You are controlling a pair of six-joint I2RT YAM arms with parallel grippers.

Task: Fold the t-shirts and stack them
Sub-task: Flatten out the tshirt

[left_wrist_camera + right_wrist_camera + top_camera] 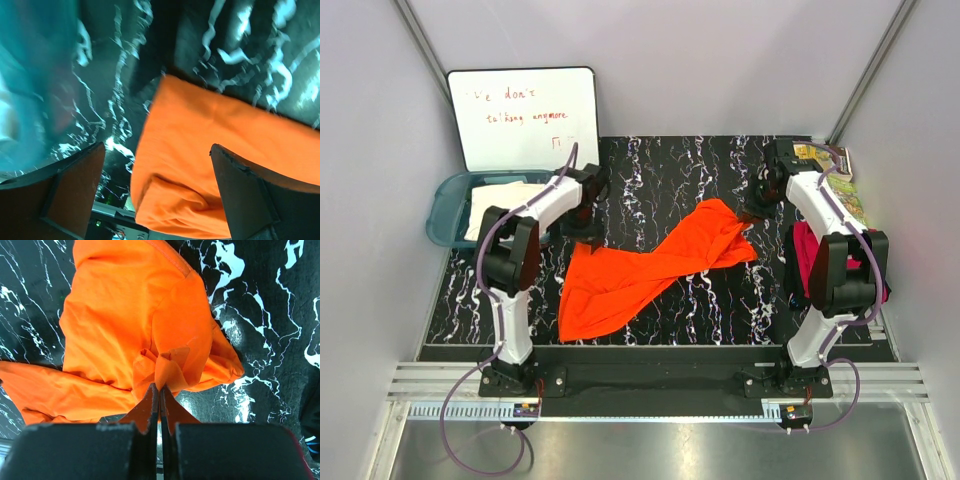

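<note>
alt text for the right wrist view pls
The right pincer is shut on a bunched fold of the orange t-shirt, seen close up from just behind it. The shirt lies crumpled on a black table with white marble veins.

Bare table (660, 170) lies open at the rear centre, between the two arms, and again at the near right, in front of the orange t-shirt (640, 265), which crosses the middle diagonally. The left side is crowded: the teal tub (440, 226) sits at the table's edge just beside the left arm (545, 205), with the whiteboard (525, 115) leaning behind it. Booklets (842, 178) and the magenta t-shirt (801, 258) fill the right edge around the right arm (815, 200).
</note>
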